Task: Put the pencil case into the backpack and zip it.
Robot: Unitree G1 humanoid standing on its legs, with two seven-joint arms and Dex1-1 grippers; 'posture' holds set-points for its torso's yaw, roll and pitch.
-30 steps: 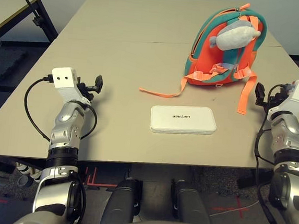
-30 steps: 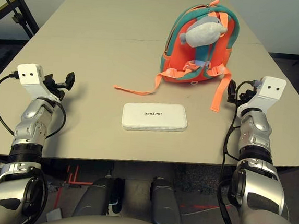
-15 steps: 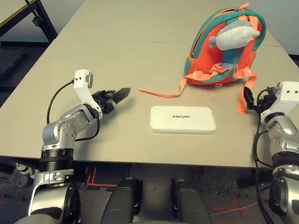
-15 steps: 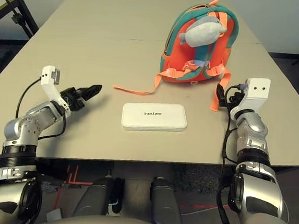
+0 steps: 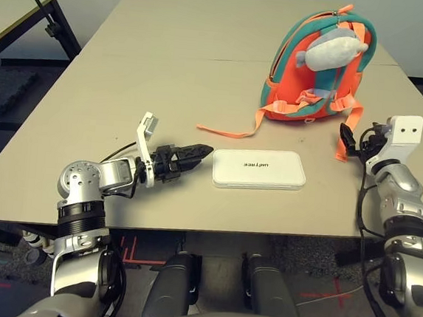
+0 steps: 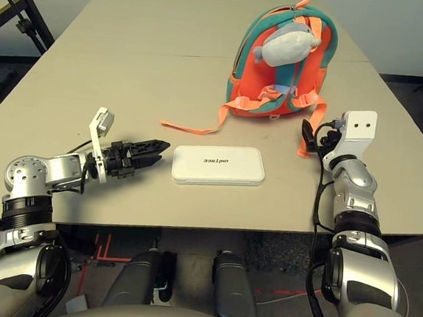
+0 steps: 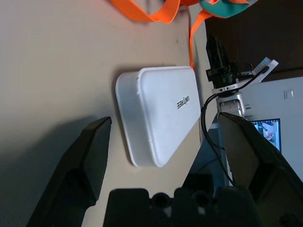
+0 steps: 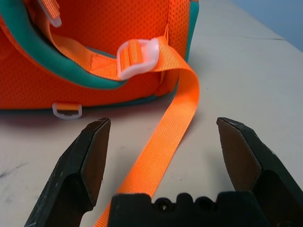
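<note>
Status: nothing done yet, early approach stage as I read it. Pencil case [image 5: 259, 168] lies flat on the worktop [image 5: 167, 73], near the front edge, roughly centre, lettering side up, not touched by anything. Backpack [image 5: 319, 68] sits further back and to the right, straps side up with the grey whale charm [image 5: 332, 49] on top; one long orange strap [image 5: 229, 130] trails across the worktop toward the case, another runs down toward the right arm. Can't tell from these views whether the main zip is open or where the opening faces. Left claw [image 5: 197, 152] is low over the worktop, pointing at the left short end of the case, tips just beside it but not in contact; left wrist view shows both fingers [image 7: 85, 161] spread wide with the case framed between them, nothing held. Right claw [image 6: 309, 136] hovers just beside the backpack's near right corner, also released and empty; its wrist view looks straight at the strap [image 8: 165, 142] and white buckle [image 8: 137, 57] with the fingers [image 8: 90, 161] wide apart. Left to do, judging from this: grab the case, get the backpack opened or held open, insert the case, then zip. Basically the whole task. Likely split: left arm takes the case, right arm steadies the bag.
</note>
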